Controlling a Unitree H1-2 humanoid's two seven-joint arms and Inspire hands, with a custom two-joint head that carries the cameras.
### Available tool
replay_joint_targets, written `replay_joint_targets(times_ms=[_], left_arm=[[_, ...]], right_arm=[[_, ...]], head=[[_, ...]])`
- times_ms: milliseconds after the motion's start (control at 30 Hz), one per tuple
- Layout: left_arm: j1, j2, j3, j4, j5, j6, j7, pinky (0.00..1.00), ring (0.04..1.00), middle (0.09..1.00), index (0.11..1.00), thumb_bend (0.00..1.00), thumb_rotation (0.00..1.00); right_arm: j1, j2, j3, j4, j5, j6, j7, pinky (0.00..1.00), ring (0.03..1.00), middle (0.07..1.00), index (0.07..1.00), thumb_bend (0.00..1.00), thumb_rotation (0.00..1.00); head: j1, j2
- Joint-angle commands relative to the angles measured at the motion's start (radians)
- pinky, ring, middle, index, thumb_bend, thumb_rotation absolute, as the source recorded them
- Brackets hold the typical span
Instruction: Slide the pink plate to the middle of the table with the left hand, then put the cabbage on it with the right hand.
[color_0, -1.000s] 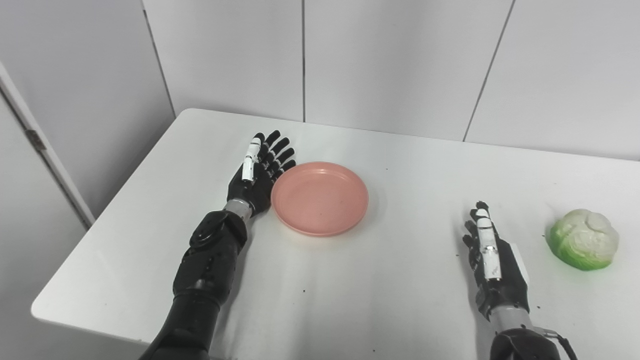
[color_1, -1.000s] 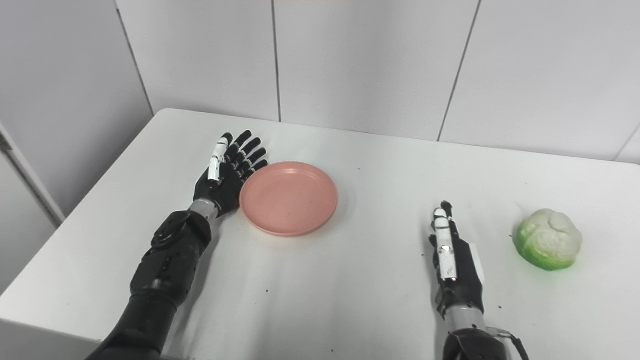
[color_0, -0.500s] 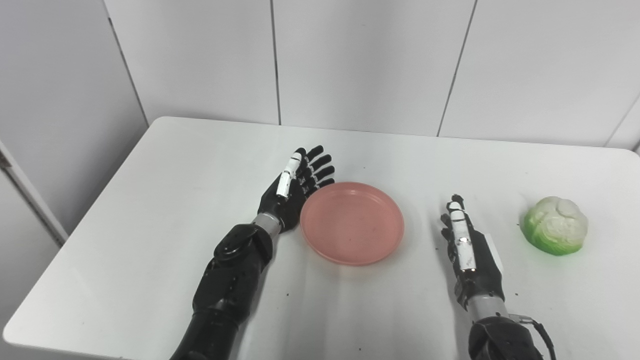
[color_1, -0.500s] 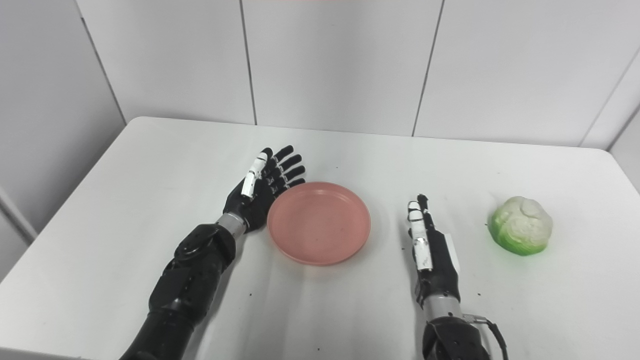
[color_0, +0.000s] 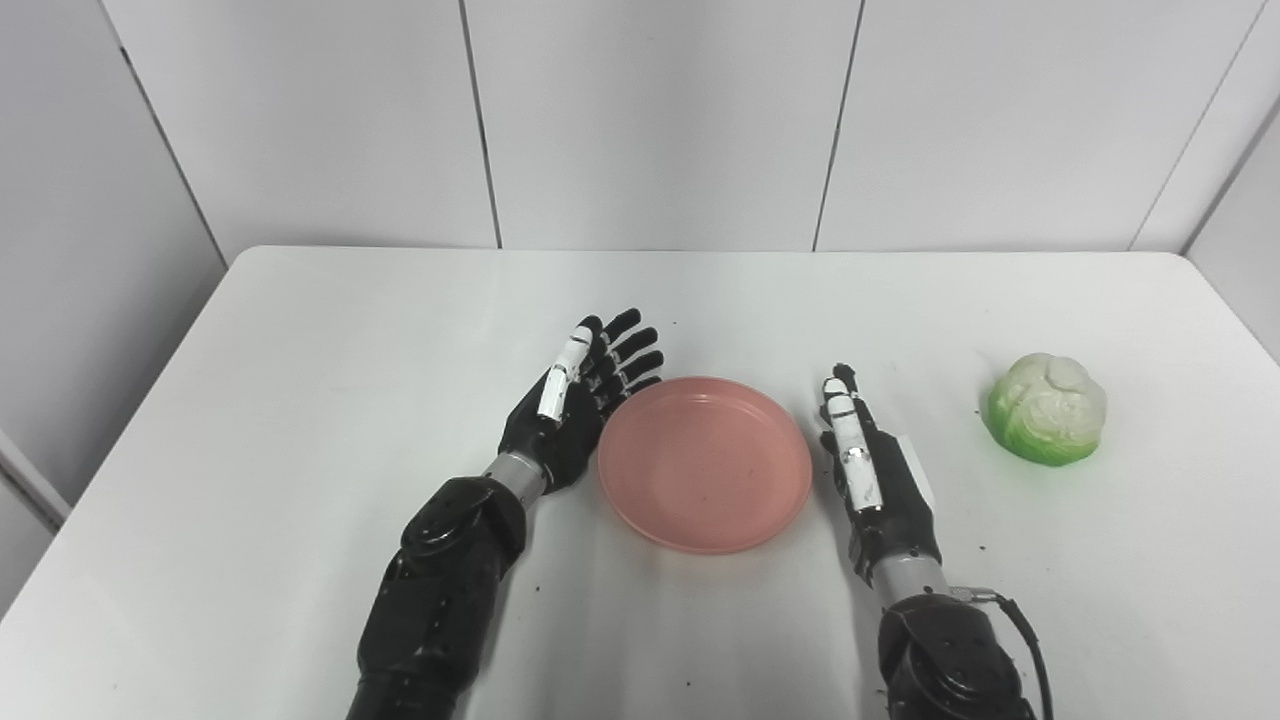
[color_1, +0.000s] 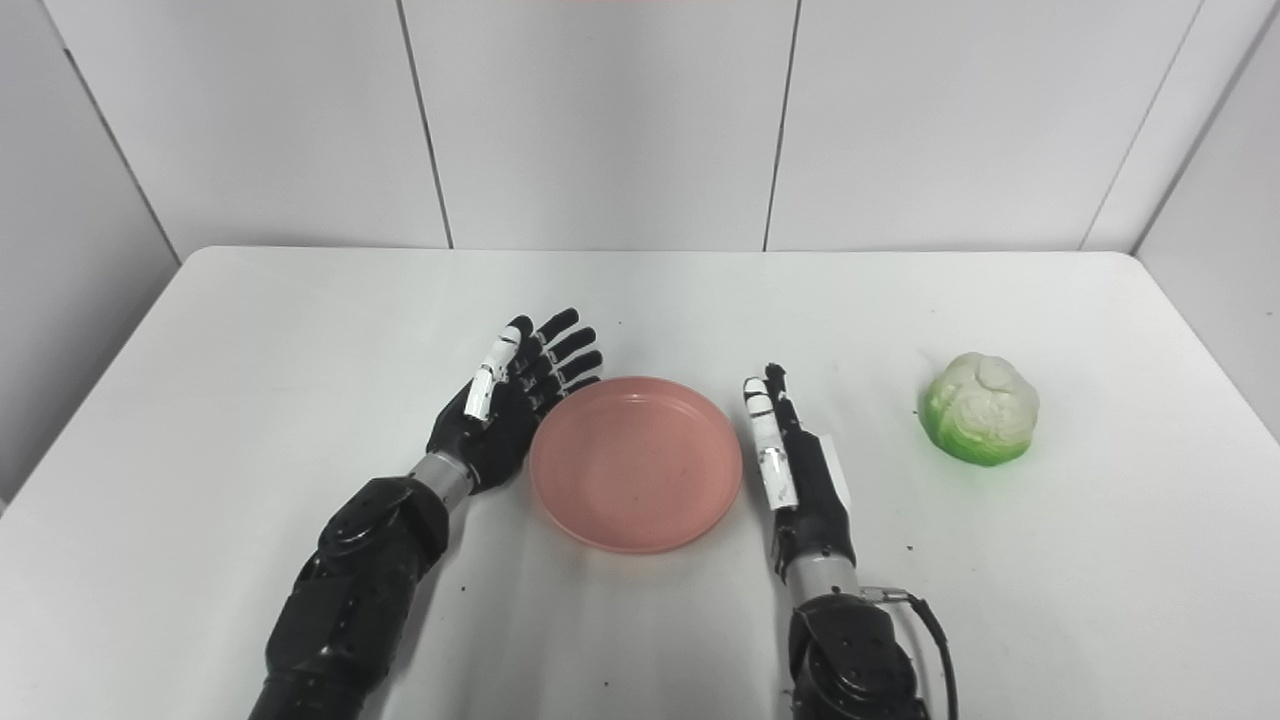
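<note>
Left eye view: both hands (color_0: 575, 410) (color_0: 880, 480) spread, flanking pink plate (color_0: 705, 463); cabbage (color_0: 1047, 408) apart.

Bright, even light; soft faint shadows; sharp focus; corners perhaps slightly distorted.

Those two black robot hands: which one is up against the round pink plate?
The left hand, fingers spread, rests against the round pink plate's left rim. The right hand stands just off its right rim, between it and the green-white cabbage.

Pink plate (color_0: 705, 463): round, shallow, flat between the two hands, touching left hand (color_0: 570, 415). Cabbage (color_0: 1047, 407): green-white, well right of right hand (color_0: 880, 480).
</note>
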Motion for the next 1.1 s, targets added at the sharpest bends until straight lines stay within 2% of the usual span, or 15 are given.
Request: replay_joint_targets(times_ms=[0,167,333,433,567,733,833,1000,1067], left_arm=[[0.009,0.001,-0.007,-0.002,0.013,0.044,-0.003,0.89,0.91,0.923,0.911,0.39,1.0],[0.016,0.002,0.002,0.001,0.011,0.054,0.003,0.9,0.908,0.922,0.914,0.38,1.0],[0.017,0.009,0.002,0.008,0.012,0.048,-0.009,0.91,0.915,0.928,0.923,0.38,1.0],[0.017,0.009,0.004,0.011,0.013,0.045,-0.009,0.91,0.913,0.927,0.922,0.39,1.0],[0.016,0.012,0.011,0.019,0.011,0.037,-0.011,0.91,0.914,0.928,0.919,0.4,1.0],[0.018,0.019,0.022,0.015,0.009,0.047,-0.011,0.9,0.911,0.923,0.914,0.39,1.0],[0.02,0.027,0.027,0.018,0.007,0.049,-0.017,0.9,0.91,0.923,0.913,0.39,1.0],[0.02,0.038,0.04,0.039,0.001,0.036,-0.031,0.9,0.911,0.924,0.915,0.4,1.0],[0.018,0.041,0.047,0.048,0.001,0.032,-0.035,0.9,0.91,0.924,0.916,0.4,1.0]], right_arm=[[-0.036,0.009,0.005,-0.015,-0.011,-0.047,-0.009,1.0,0.987,0.996,0.997,0.27,1.0],[-0.04,0.008,0.004,-0.015,-0.028,-0.037,-0.013,1.0,0.985,0.993,0.99,0.27,1.0],[-0.046,-0.001,0.006,-0.013,-0.062,-0.059,-0.019,0.98,0.965,0.977,0.984,0.26,1.0],[-0.049,-0.018,0.012,-0.018,-0.1,-0.074,-0.022,0.93,0.937,0.965,0.978,0.27,1.0],[-0.059,-0.045,0.009,-0.028,-0.125,-0.081,-0.016,0.95,0.964,0.984,0.993,0.28,1.0],[-0.086,-0.062,-0.001,-0.03,-0.15,-0.106,-0.033,0.93,0.948,0.957,0.962,0.26,1.0],[-0.103,-0.065,-0.009,-0.028,-0.145,-0.115,-0.038,0.94,0.939,0.95,0.96,0.3,1.0],[-0.138,-0.085,-0.001,-0.034,-0.194,-0.123,-0.05,0.88,0.914,0.915,0.913,0.41,1.0],[-0.154,-0.098,0.003,-0.031,-0.228,-0.145,-0.062,0.84,0.891,0.891,0.886,0.4,1.0]], head=[[-0.005,0.002],[-0.023,0.004],[-0.047,0.002],[-0.07,-0.001],[-0.091,-0.002],[-0.131,-0.006],[-0.157,-0.011],[-0.2,-0.024],[-0.228,-0.032]])
